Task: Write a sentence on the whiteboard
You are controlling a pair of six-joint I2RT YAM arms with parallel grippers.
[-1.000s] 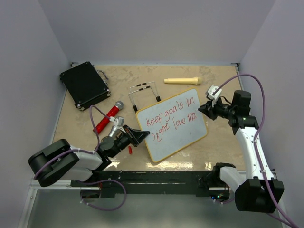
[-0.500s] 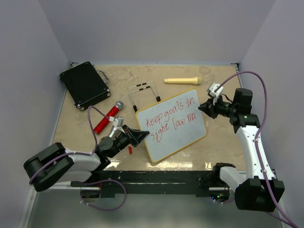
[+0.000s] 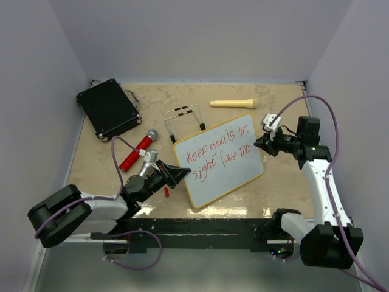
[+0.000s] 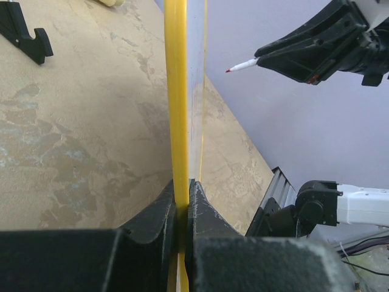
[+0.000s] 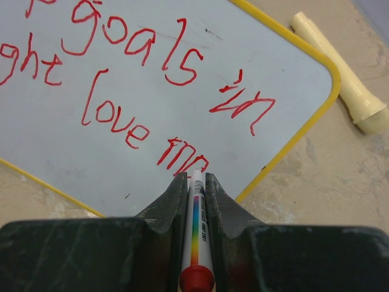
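Beige marbled desk [image 3: 152,97] between pale walls [image 3: 200,36]; left gripper [image 3: 176,175] clamps the whiteboard [image 3: 234,179] by its rim, right gripper [image 3: 260,143] pinches a marker [image 5: 196,225] beside the sentence [image 3: 219,152]

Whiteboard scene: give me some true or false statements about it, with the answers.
1. The left tool is shut on the yellow edge of the whiteboard. True.
2. The right tool holds an eraser. False: it grips a marker, tip toward the board.
3. The sentence is written in blue. False: it is red.
4. The cream stick lies on the table, off the board. True.
5. The black case rests on the whiteboard. False: it lies apart, at the far left corner.
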